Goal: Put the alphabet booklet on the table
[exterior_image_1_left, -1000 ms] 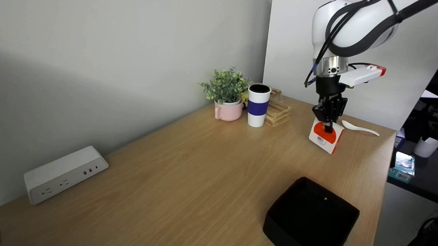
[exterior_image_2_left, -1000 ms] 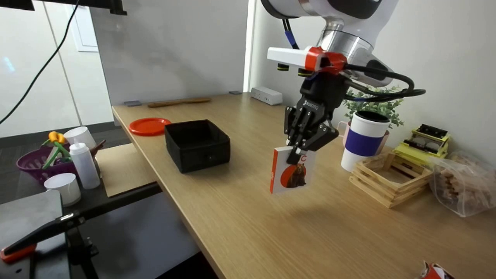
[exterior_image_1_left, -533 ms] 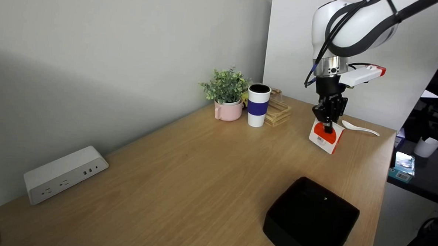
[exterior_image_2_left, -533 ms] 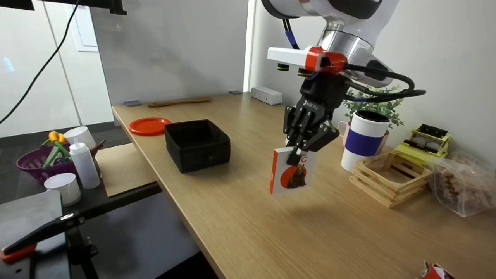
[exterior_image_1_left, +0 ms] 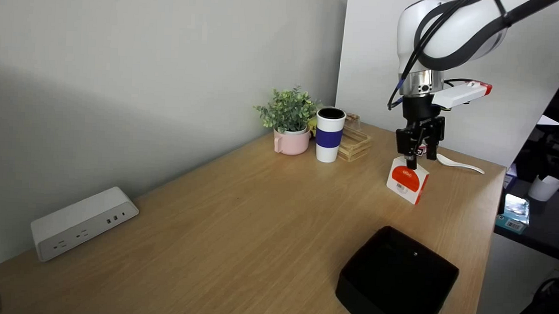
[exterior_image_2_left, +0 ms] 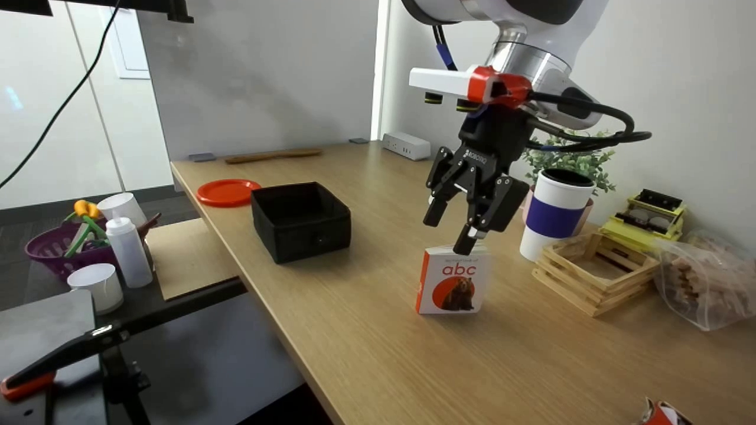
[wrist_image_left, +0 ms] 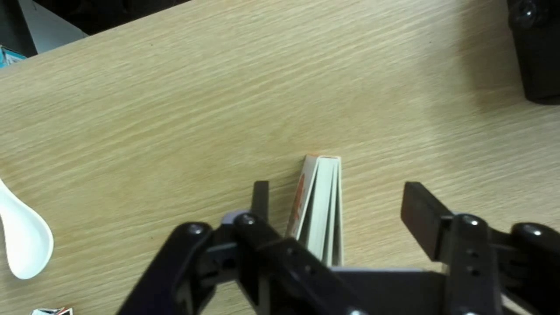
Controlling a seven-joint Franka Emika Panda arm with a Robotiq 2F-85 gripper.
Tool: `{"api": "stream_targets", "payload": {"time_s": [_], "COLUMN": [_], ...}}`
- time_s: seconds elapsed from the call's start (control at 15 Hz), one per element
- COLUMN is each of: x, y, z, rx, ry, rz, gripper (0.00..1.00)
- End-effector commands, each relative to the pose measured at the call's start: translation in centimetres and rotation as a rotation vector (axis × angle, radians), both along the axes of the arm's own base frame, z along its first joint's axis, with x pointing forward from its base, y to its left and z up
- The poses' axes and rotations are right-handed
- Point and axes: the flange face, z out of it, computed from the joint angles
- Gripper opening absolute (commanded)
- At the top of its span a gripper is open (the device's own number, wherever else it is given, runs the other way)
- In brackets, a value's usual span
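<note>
In the wrist view, the hand [wrist_image_left: 337,209] partly hides the booklet [wrist_image_left: 324,192]; edges crop the spoon [wrist_image_left: 27,240] and box [wrist_image_left: 542,57].

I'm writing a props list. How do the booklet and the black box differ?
The booklet is mostly white with an orange-red circle; the box is black. The booklet is smaller than the box. The booklet stands on edge; the box sits open side up. Both are on the table.
</note>
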Motion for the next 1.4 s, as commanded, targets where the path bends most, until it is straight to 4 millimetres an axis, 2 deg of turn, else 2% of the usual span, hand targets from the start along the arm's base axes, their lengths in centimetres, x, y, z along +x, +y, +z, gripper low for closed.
{"api": "stream_targets", "payload": {"time_s": [0.0,0.07,0.2,0.47,0.53,0.6,0.67,1.0,1.33], "x": [-0.3,-0.6,-1.7,-5.3,-2.2,-2.9,-3.0,-2.5,-2.4], "y": [0.8,1.2,2.8,6.0,4.8,5.3,5.4,5.0,5.0], "z": [2.6,3.7,7.1,14.5,11.9,13.5,14.2,11.7,11.8], "rx": [0.016,0.015,0.019,0.046,0.019,0.019,0.018,0.02,0.019], "ry": [-0.019,-0.036,-0.091,-0.176,-0.161,-0.177,-0.187,-0.15,-0.152], "rz": [0.027,0.038,0.081,0.186,0.141,0.148,0.148,0.14,0.14], "gripper": [1.0,1.0,1.0,1.0,1.0,1.0,1.0,1.0,1.0]}}
